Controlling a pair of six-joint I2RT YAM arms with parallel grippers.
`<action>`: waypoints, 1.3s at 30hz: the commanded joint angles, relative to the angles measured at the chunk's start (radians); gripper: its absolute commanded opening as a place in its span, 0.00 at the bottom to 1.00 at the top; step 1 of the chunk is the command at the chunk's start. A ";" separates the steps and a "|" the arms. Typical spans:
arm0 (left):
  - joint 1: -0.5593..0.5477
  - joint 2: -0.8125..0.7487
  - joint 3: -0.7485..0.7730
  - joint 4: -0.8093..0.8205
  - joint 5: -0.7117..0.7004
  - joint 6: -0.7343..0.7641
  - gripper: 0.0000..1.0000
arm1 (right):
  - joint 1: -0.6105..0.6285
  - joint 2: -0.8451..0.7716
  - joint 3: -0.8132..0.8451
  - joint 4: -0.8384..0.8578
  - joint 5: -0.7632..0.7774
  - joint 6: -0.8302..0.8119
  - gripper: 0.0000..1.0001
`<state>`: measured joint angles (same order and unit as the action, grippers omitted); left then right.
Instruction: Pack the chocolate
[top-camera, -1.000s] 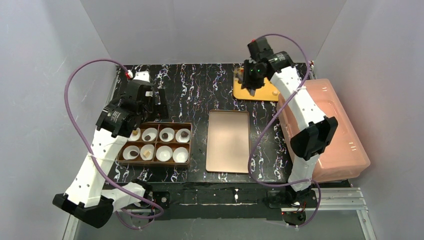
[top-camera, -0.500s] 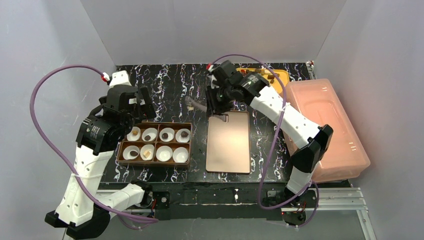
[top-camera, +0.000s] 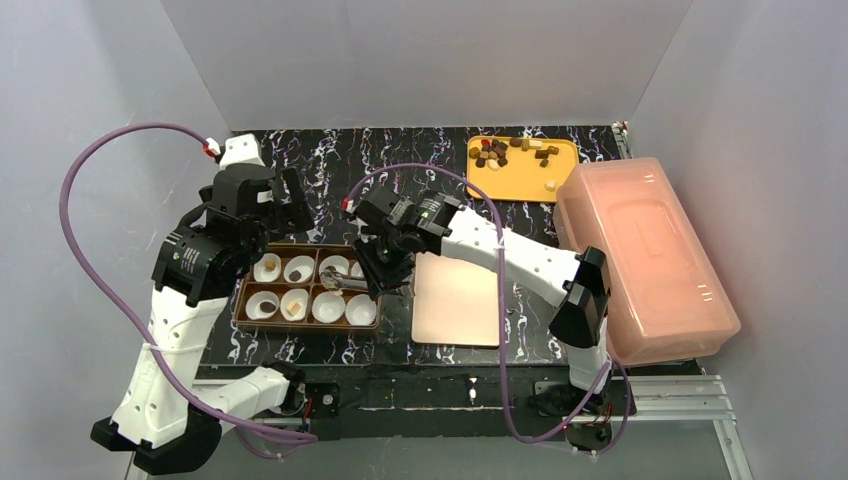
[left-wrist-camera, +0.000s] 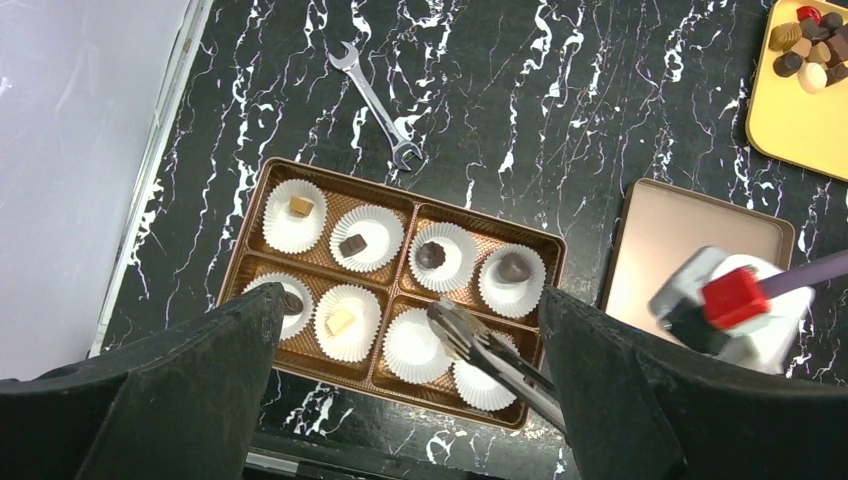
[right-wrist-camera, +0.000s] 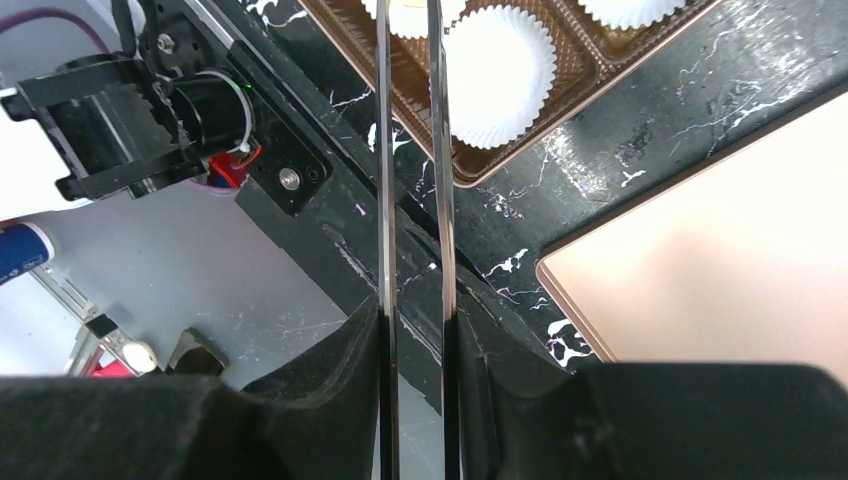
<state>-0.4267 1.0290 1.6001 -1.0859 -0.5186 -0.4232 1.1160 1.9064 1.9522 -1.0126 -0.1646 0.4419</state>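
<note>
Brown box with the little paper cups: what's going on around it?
The right gripper is clamped on metal tongs, their tips over the two empty cups at the near right corner of the box. The other six cups each hold a piece of chocolate. The left gripper hovers open above the box, holding nothing. More chocolate waits on the yellow tray; the lid lies beside the box. Whether the tongs carry a piece is unclear.

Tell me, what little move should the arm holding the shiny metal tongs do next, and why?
Probably lower the thin silver metal tongs, pinched in the right gripper, into an empty white fluted paper cup. Their tips hover over the brown partitioned box, where six cups hold chocolate pieces and two near-right ones are bare. Whether the tips carry a piece, I cannot tell.
</note>
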 joint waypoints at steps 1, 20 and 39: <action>0.002 0.005 0.020 0.022 0.003 0.012 0.99 | 0.019 0.009 0.047 0.020 -0.001 -0.014 0.24; 0.002 0.002 0.009 0.024 0.014 0.030 1.00 | 0.068 0.115 0.128 -0.033 0.024 -0.034 0.31; 0.002 0.006 0.021 0.025 0.026 0.035 0.99 | 0.071 0.101 0.154 -0.037 0.033 -0.031 0.44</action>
<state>-0.4267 1.0435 1.6001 -1.0695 -0.4885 -0.3962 1.1805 2.0247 2.0682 -1.0538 -0.1333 0.4137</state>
